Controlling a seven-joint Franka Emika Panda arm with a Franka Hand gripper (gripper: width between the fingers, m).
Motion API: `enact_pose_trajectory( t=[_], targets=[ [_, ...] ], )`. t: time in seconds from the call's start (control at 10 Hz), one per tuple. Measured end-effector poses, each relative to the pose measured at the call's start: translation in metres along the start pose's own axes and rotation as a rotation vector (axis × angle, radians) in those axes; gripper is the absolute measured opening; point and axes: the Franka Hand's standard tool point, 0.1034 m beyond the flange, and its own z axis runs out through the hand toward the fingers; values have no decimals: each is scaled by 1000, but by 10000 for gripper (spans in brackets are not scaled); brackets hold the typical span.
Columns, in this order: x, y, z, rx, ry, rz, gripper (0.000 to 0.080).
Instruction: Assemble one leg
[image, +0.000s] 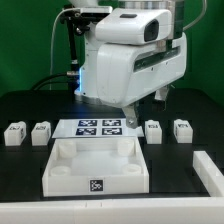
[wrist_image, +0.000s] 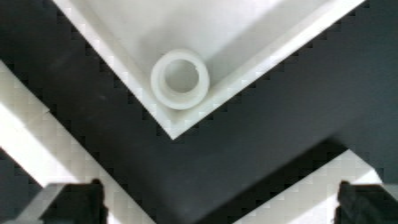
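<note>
Four small white legs stand in a row on the black table in the exterior view: two on the left (image: 14, 133) (image: 41, 132) and two on the right (image: 153, 131) (image: 182, 129). My gripper (image: 127, 117) hangs under the big white arm, above the table by the front right corner of the large white panel, left of the nearer right leg. In the wrist view the gripper (wrist_image: 217, 205) is open and empty, its dark fingertips (wrist_image: 71, 202) wide apart. Ahead of it lies a corner of the large white panel with one round socket (wrist_image: 180, 78). No leg shows in the wrist view.
The large white panel (image: 60, 170), with raised sides and a tag on its front, lies at the front middle. Another white part (image: 208, 170) sits at the front right edge. Pale strips (wrist_image: 329, 170) cross the wrist view's corners; what they are is unclear.
</note>
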Motion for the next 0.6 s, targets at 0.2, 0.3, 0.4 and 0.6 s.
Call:
enact_pose_trajectory(
  t=[0.2,0.3,0.4,0.6],
  targets=[
    [0,0,0,1,0,0,650],
    [0,0,0,1,0,0,650],
    [0,0,0,1,0,0,650],
    [0,0,1,1,0,0,650]
  ],
)
